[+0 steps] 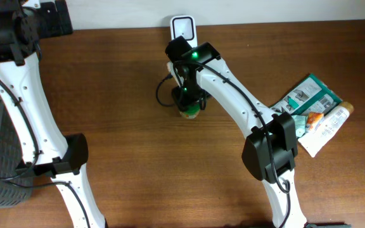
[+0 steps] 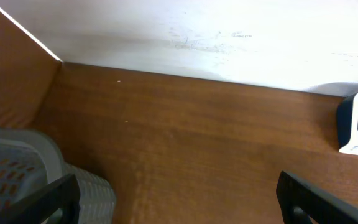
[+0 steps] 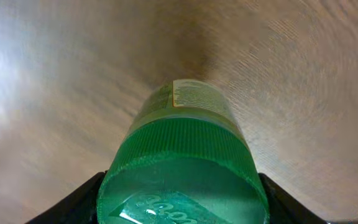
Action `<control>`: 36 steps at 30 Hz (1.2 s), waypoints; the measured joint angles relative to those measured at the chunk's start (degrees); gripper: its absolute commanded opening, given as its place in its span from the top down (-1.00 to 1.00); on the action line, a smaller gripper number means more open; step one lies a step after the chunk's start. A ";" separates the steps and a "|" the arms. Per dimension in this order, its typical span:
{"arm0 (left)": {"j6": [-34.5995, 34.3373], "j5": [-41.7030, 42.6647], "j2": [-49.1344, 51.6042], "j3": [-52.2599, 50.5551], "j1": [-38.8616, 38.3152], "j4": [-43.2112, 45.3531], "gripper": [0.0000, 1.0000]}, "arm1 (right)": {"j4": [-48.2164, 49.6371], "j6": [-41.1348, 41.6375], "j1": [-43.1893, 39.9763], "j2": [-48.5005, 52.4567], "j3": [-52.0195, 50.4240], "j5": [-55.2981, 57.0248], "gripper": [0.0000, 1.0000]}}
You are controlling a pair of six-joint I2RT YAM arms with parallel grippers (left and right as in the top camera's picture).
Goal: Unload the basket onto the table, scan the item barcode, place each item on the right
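Bottle (image 3: 185, 124) sits right between the R gripper (image 3: 182, 199) fingers, gripped by its green cap w/ jaws part-closed against both sides. Label end points away, prob so the barcode can face the scanner (image 1: 182, 28) just beyond. L gripper (image 2: 179, 208) is wide open, empty, out of the way

A green-capped bottle (image 3: 182, 158), seemingly upright, near scanner (image 1: 183, 27).
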 measured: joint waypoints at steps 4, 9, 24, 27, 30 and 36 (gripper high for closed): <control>0.00 0.00 0.00 0.02 0.00 0.00 -0.98 | -0.52 -13.75 0.00 0.02 0.00 0.00 -0.24; 0.00 0.00 0.00 0.00 0.00 0.02 -0.97 | 0.09 -23.23 0.00 0.02 -0.52 -0.22 -0.24; 0.00 0.00 0.00 0.00 0.02 0.02 -0.98 | 10.99 -9.94 -0.50 0.46 -6.03 -2.60 -0.23; 0.00 0.00 0.00 0.00 0.00 0.02 -0.98 | 11.63 -3.02 -1.66 0.46 -6.03 -2.86 -0.13; 0.00 0.00 0.00 0.00 0.02 0.02 -0.98 | 11.63 2.16 -2.49 0.46 -6.03 -3.65 0.14; 0.00 0.00 0.00 0.00 0.02 0.02 -0.98 | 12.20 6.40 -3.10 0.46 -6.01 -12.72 0.14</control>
